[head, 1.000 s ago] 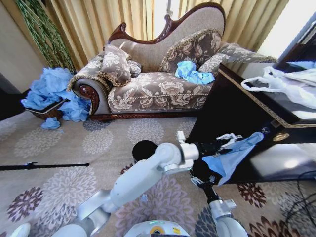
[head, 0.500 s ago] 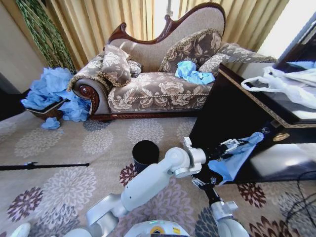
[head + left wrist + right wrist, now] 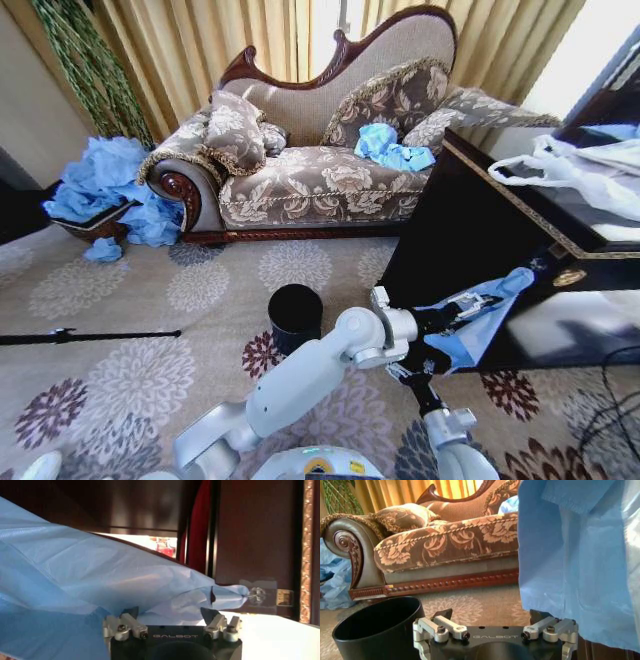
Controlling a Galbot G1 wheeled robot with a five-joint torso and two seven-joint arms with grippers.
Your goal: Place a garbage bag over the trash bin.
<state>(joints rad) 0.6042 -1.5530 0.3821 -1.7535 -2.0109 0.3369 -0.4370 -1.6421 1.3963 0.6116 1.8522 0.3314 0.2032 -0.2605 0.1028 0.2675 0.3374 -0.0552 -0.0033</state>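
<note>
Legible txt, 2 items:
1. "GALBOT", pale caps on black body of left gripper (image 3: pixel 170 617), left wrist view.
2. "GALBOT", same lettering on black body of right gripper (image 3: pixel 490 617), right wrist view.
No other readable txt or nos.

Garbage bag (image 3: pixel 90 581): draped across my left gripper (image 3: pixel 170 613), covering the space between its fingers, which are visibly wide apart; the sheet runs off the wrist picture's edge. My right gripper (image 3: pixel 492 617): one finger sits under the bag's hanging fold. Trash bin (image 3: pixel 377 628): beside that gripper, base cut off by the frame.
</note>
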